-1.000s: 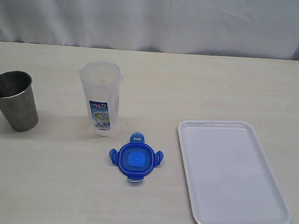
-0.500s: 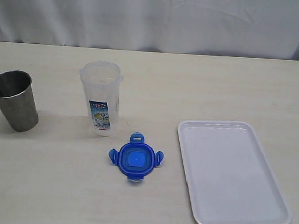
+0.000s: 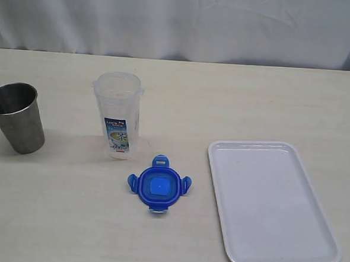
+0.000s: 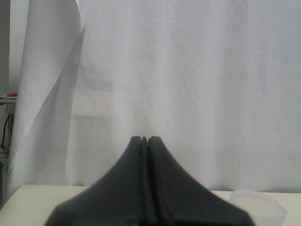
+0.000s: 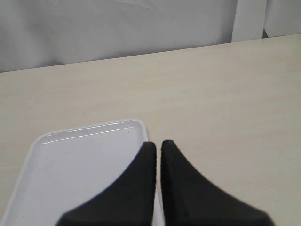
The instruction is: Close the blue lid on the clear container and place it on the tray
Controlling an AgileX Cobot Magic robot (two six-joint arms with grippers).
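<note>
The clear container [image 3: 118,112] stands upright and uncovered on the table, its blue-and-white label facing the exterior camera. The blue lid [image 3: 158,186] lies flat on the table just in front of it, flaps spread. To the right lies the white tray [image 3: 274,256], with nothing on it. Neither arm shows in the exterior view. My left gripper [image 4: 144,139] is shut with nothing in it, pointing at the white curtain; the container's rim [image 4: 257,207] peeks in beside it. My right gripper [image 5: 158,143] is shut and holds nothing, above the tray's edge [image 5: 84,129].
A tapered steel cup [image 3: 16,116] stands at the far left of the table. A white curtain [image 3: 181,21] hangs behind the table's far edge. Bare tabletop [image 3: 236,99] lies beyond the tray.
</note>
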